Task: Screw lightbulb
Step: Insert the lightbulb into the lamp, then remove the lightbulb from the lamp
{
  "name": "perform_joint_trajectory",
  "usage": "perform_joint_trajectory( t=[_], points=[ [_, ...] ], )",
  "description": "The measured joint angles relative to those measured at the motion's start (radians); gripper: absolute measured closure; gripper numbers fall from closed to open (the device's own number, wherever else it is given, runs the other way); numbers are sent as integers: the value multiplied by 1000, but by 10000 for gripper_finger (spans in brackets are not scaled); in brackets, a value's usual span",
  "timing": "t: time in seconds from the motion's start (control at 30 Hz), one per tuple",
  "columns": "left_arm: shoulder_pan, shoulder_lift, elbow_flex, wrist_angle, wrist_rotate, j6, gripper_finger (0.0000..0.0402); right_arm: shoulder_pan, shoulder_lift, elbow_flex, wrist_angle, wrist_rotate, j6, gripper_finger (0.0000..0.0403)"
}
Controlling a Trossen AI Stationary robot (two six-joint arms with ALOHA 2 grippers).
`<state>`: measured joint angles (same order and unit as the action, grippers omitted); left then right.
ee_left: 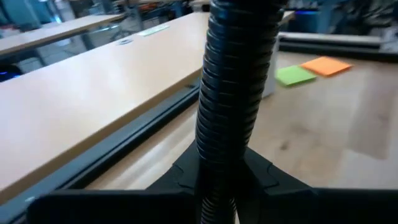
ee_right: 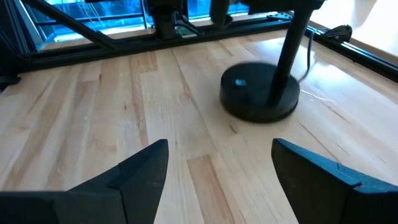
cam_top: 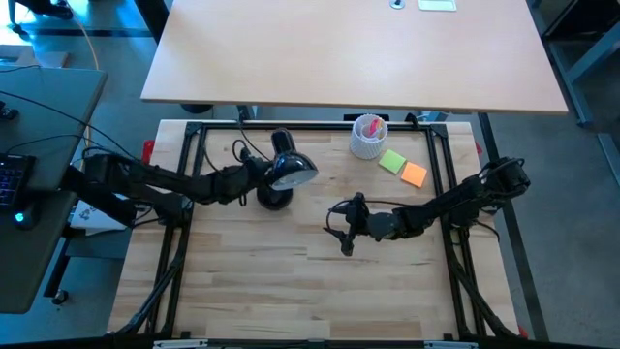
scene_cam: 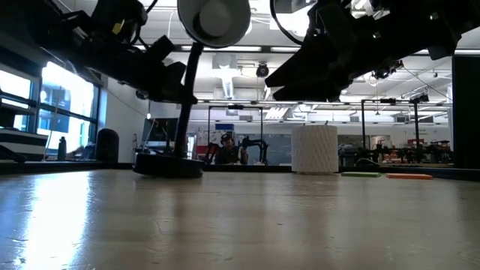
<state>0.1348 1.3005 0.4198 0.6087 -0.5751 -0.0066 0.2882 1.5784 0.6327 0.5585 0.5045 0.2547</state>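
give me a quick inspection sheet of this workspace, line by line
surface: light wooden tabletop inside a black frame, bare across the near half.
job's things: small white rounded lightbulb, apparently already in the cone shade of the black desk lamp; the lamp's round base sits flat on the wood.
clutter: white ribbed cup holding something pink; green sticky note and orange sticky note beside it.
grippers: left gripper shut on the lamp's ribbed black neck; right gripper open, empty, raised above the wood and facing the lamp's base.
cables: lamp cord runs to the far edge.
surroundings: second larger table beyond; a person far off in the low view.
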Motion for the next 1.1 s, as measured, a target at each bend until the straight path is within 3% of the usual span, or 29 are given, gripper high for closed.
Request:
perform_joint_trajectory(
  t=[0.13,0.3,0.43,0.7,0.87,1.0,1.1],
  points=[
    [64,-39,0,-50,17,28,351,0,0,0,-1,0,-3,119],
    [154,-39,0,-56,148,13,348,0,0,0,-1,0,-1,119],
    [180,-37,0,-56,172,1,339,0,0,0,-2,0,-1,119],
    [231,-52,2,-108,213,21,243,2,0,0,-3,0,17,119],
    [250,-106,2,-234,241,31,185,2,0,0,-5,0,32,119],
    [247,-168,1,-400,241,8,171,19,0,0,-9,28,29,119],
    [225,-210,-43,-427,241,-36,171,38,0,0,-9,74,15,119]
  ],
)
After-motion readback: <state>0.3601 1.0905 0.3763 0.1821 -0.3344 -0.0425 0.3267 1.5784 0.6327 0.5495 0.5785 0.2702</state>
